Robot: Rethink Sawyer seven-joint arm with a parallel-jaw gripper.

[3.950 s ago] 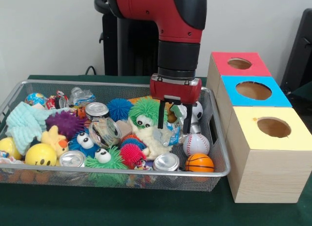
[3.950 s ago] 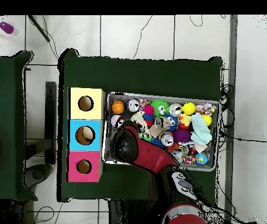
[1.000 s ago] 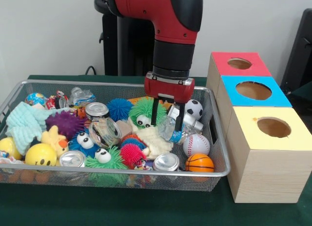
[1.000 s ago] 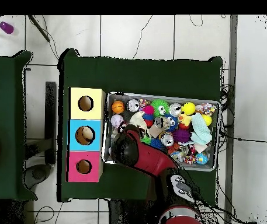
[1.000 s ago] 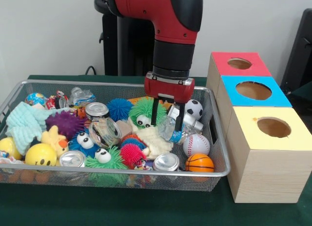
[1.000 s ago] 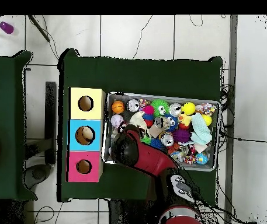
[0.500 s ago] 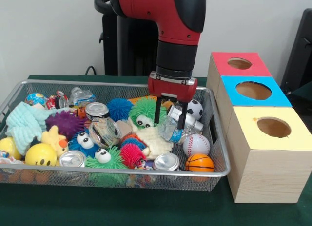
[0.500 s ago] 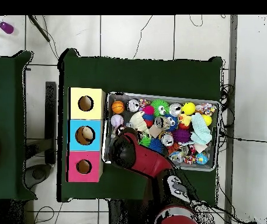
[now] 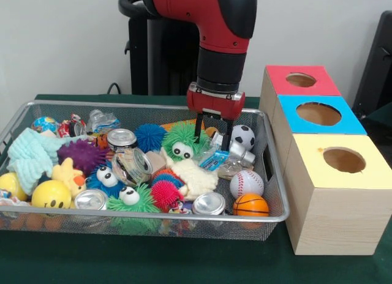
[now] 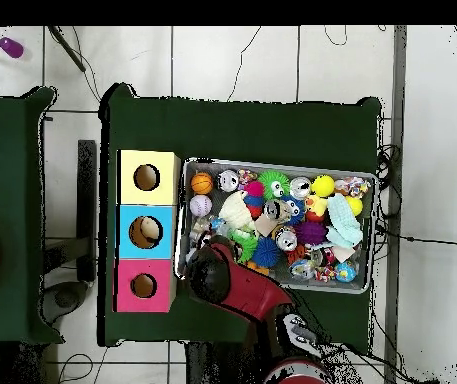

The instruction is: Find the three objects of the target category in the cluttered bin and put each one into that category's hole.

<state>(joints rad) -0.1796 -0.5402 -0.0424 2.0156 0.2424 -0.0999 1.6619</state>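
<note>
Above the bin (image 9: 269, 174) — pincer (image 9: 212, 132) open, empty.

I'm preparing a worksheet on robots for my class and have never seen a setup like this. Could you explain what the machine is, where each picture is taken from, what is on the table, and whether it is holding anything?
The machine is a red and black robot arm ending in a gripper, its two fingers apart and holding nothing. One picture is taken from across the table, the other from straight above. On the green table stands a wire bin full of toys: spiky rubber balls, a baseball, a basketball, a soccer ball, cans, and a crumpled plastic bottle lying just below the gripper. Beside the bin stand three wooden boxes, each with a round hole in its top: red, blue and yellow.
</note>
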